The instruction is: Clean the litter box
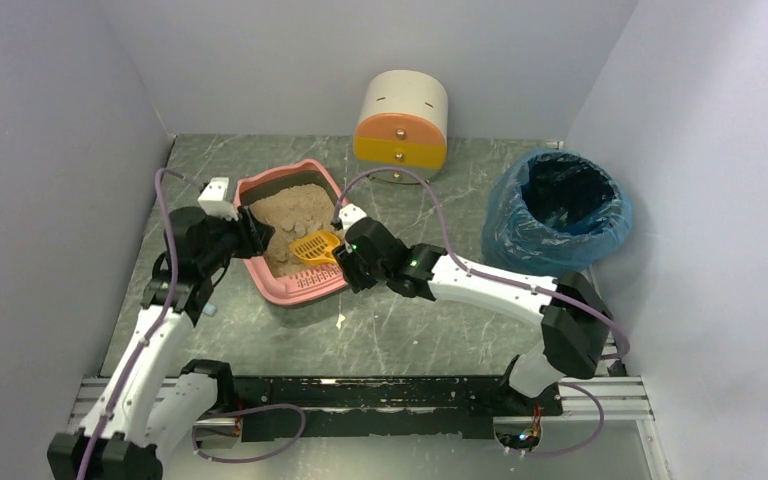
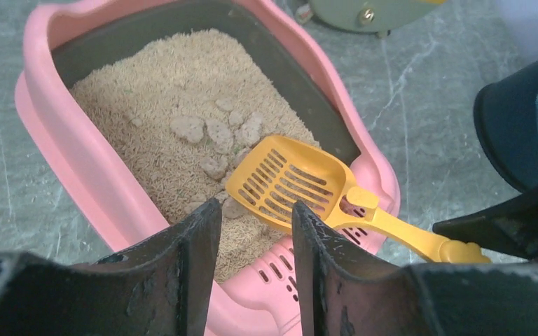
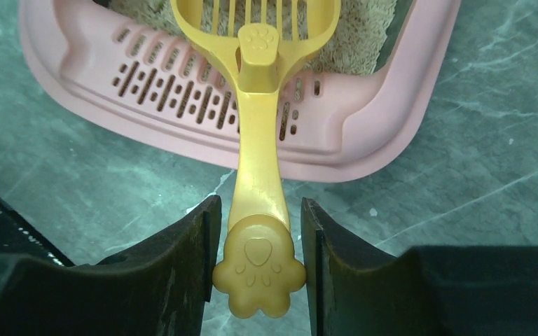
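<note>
The pink litter box [image 1: 290, 292] holds beige litter with several clumps [image 2: 217, 133]. A yellow slotted scoop [image 1: 315, 247] rests with its head on the litter at the slotted-ledge end, its handle reaching out over the ledge. My right gripper [image 1: 345, 262] is shut on the scoop's paw-shaped handle end [image 3: 258, 273]. My left gripper [image 1: 257, 232] sits at the box's left rim. In the left wrist view it [image 2: 256, 210] has its jaws a little apart, with nothing visibly clamped, above the rim [image 2: 63, 147] and litter.
A round bin with a blue liner [image 1: 558, 210] stands at the right. A cream-and-orange drawer unit [image 1: 402, 120] stands behind the box. A few spilled litter bits [image 1: 341, 320] lie on the grey marbled table in front of the box. Walls close off three sides.
</note>
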You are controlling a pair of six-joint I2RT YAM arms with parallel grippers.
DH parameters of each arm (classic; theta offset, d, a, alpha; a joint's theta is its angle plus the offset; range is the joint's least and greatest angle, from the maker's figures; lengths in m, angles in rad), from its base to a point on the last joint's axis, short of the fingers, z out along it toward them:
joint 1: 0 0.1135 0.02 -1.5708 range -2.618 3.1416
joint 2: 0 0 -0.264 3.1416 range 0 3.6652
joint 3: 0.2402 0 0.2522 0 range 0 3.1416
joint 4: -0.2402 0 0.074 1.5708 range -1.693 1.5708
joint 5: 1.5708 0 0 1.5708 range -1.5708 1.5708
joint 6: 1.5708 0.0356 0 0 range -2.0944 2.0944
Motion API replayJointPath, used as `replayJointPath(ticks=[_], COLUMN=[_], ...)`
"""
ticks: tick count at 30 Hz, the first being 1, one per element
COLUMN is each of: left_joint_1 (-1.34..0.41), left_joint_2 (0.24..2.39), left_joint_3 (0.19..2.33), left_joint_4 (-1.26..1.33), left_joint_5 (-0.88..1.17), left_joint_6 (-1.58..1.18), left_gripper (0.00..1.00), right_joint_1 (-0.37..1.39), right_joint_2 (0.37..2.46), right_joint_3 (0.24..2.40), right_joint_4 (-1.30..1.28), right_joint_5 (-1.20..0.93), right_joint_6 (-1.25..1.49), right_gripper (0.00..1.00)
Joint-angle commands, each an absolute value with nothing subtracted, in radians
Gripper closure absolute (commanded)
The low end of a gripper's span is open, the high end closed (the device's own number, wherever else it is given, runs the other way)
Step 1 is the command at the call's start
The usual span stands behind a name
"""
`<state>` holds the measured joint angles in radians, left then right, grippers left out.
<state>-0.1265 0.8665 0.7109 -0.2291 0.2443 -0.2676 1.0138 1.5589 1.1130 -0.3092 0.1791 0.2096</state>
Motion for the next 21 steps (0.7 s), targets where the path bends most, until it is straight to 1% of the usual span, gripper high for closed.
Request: replayJointPath(ticks=[1, 3, 5, 6, 7, 9, 11, 14, 17, 21], left_joint_1=[-0.132, -0.132, -0.132, -0.132, -0.132, -0.132, -0.132, -0.132, -0.132, -0.132], left_joint_2=[0.745, 0.750, 0.787, 0.810, 0.834, 0.870, 0.884, 0.884, 0.884, 0.874], left_joint_3=[0.638, 0.657, 0.699, 0.722, 0.749, 0.787, 0.800, 0.813, 0.827, 0.811], left_joint_4=[-0.020, -0.045, -0.093, -0.116, -0.145, -0.206, -0.237, -0.296, -0.346, -0.393], left_joint_5=[0.253, 0.237, 0.272, 0.310, 0.328, 0.325, 0.263, 0.200, 0.132, -0.093], left_joint_6=[-0.327, -0.429, -0.497, -0.494, -0.465, -0.410, -0.428, -0.563, -0.623, -0.671], left_gripper=[0.54, 0.56, 0.57, 0.57, 0.55, 0.54, 0.54, 0.55, 0.53, 0.49], right_joint_1=[1.000, 0.997, 0.996, 0.996, 0.995, 0.996, 0.996, 0.996, 0.993, 0.988], right_joint_2=[1.496, 1.485, 1.478, 1.476, 1.475, 1.475, 1.479, 1.486, 1.513, 1.565], right_joint_3=[1.177, 1.201, 1.227, 1.240, 1.253, 1.285, 1.318, 1.365, 1.427, 1.511], right_joint_4=[-0.349, -0.374, -0.402, -0.415, -0.427, -0.459, -0.497, -0.551, -0.623, -0.725], right_joint_5=[0.165, 0.167, 0.172, 0.177, 0.180, 0.185, 0.187, 0.197, 0.199, 0.180], right_joint_6=[0.205, 0.188, 0.171, 0.164, 0.157, 0.144, 0.134, 0.119, 0.104, 0.083], right_gripper=[0.87, 0.91, 0.96, 0.99, 1.00, 1.00, 1.00, 1.00, 1.00, 1.00])
